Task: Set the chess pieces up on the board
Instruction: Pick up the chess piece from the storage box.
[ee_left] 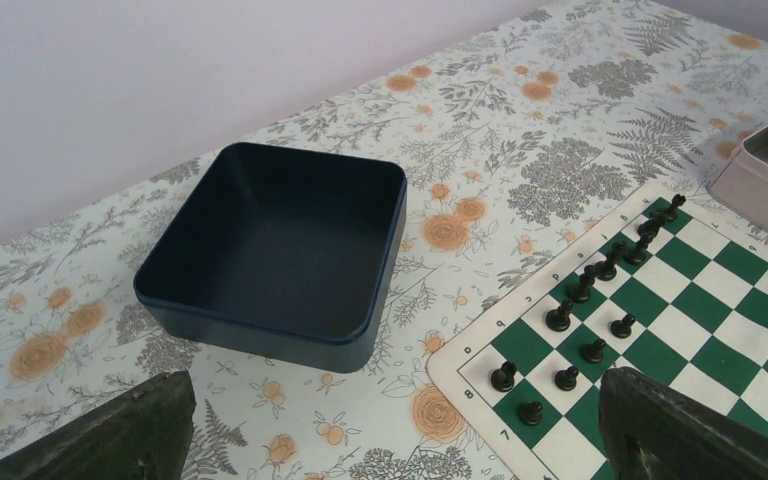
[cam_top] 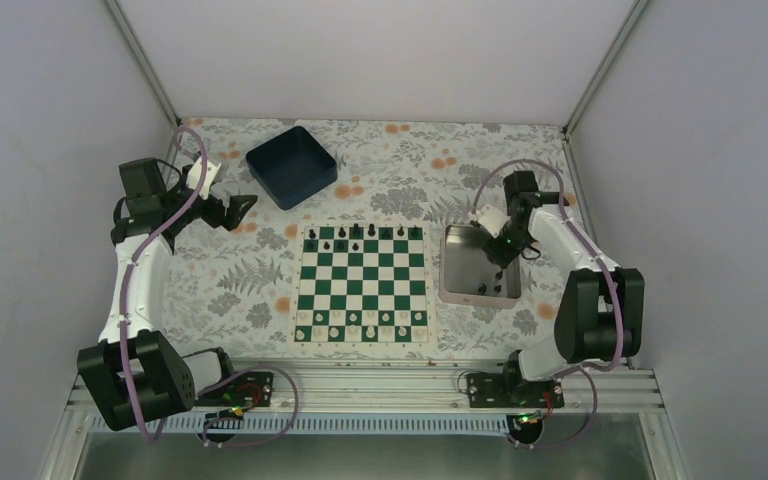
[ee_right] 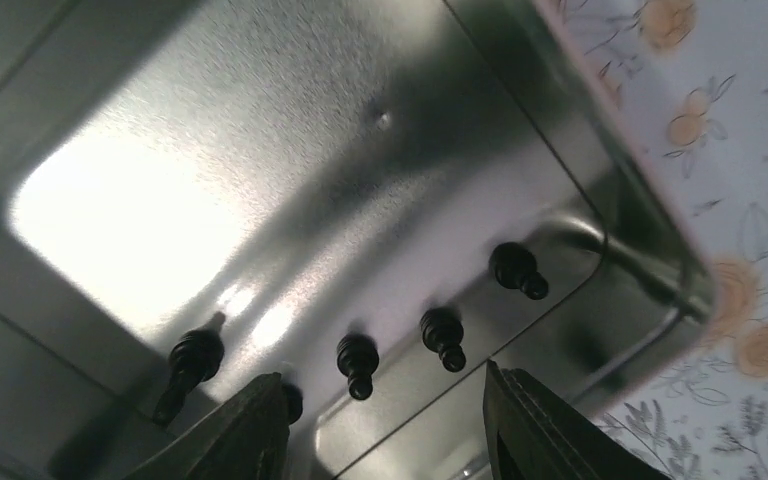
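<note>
The green and white board (cam_top: 362, 285) lies mid-table. Black chess pieces (cam_top: 357, 232) stand on its two far rows; the left wrist view shows them (ee_left: 587, 290) on the board's corner (ee_left: 720, 290). Several more black pieces (ee_right: 358, 362) stand upright in the silver tray (ee_right: 260, 180). My right gripper (ee_right: 385, 440) hangs open low inside that tray (cam_top: 447, 270), one pawn standing just ahead of the gap and another half hidden behind the left finger (ee_right: 250, 430). My left gripper (ee_left: 390, 450) is open and empty, left of the board over bare tablecloth.
A dark blue square bin (cam_top: 292, 166) stands empty at the back left, close ahead of the left gripper (cam_top: 243, 208). Small white pieces (cam_top: 360, 320) fill the board's near rows. The tray's walls rise close around the right gripper (cam_top: 497, 272).
</note>
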### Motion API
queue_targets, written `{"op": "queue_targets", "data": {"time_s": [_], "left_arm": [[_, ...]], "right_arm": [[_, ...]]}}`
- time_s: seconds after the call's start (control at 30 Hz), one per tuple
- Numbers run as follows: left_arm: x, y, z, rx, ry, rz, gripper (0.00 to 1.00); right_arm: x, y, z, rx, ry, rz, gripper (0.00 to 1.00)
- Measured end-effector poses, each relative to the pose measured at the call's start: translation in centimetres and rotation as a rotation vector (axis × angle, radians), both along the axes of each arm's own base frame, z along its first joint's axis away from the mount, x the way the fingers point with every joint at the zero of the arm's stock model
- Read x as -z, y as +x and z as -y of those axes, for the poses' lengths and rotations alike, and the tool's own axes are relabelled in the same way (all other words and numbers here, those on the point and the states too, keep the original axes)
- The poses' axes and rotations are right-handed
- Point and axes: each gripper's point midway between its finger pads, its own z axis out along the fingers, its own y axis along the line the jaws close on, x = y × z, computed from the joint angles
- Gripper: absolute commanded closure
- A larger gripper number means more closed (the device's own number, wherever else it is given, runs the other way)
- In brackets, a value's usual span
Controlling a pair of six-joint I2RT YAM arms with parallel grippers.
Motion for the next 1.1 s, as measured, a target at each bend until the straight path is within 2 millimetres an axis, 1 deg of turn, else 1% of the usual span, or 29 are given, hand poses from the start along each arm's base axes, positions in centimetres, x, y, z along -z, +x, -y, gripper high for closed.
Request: {"op": "queue_targets", "data": {"time_s": [0.13,0.17,0.27,0.47,0.77,0.87,1.0,1.1], "left_arm": [[0.0,0.0,0.0,0.0,0.0,0.0,0.0],[0.0,0.0,0.0,0.0,0.0,0.0,0.0],[0.0,0.0,0.0,0.0,0.0,0.0,0.0],[0.0,0.0,0.0,0.0,0.0,0.0,0.0],[0.0,0.0,0.0,0.0,0.0,0.0,0.0],[0.0,0.0,0.0,0.0,0.0,0.0,0.0],[0.0,0.0,0.0,0.0,0.0,0.0,0.0],[0.0,0.0,0.0,0.0,0.0,0.0,0.0]], "right_arm": [[2.4,-0.2,1.0,0.022,-0.033,-0.012,0.5],[3.3,0.1,1.5,0.03,-0.051,-0.015,0.5],[4.2,0.9,2.0,0.039,-0.076,-0.011,0.5],[5.2,2.4,2.7,0.05,-0.12,0.015,0.51],[6.1,3.1,2.9,0.051,-0.13,0.011,0.51],[6.4,3.3,2.9,0.051,-0.132,0.007,0.55],[7.0,3.3,2.9,0.052,-0.131,-0.012,0.66],[6.9,3.3,2.8,0.053,-0.127,-0.02,0.71]]}}
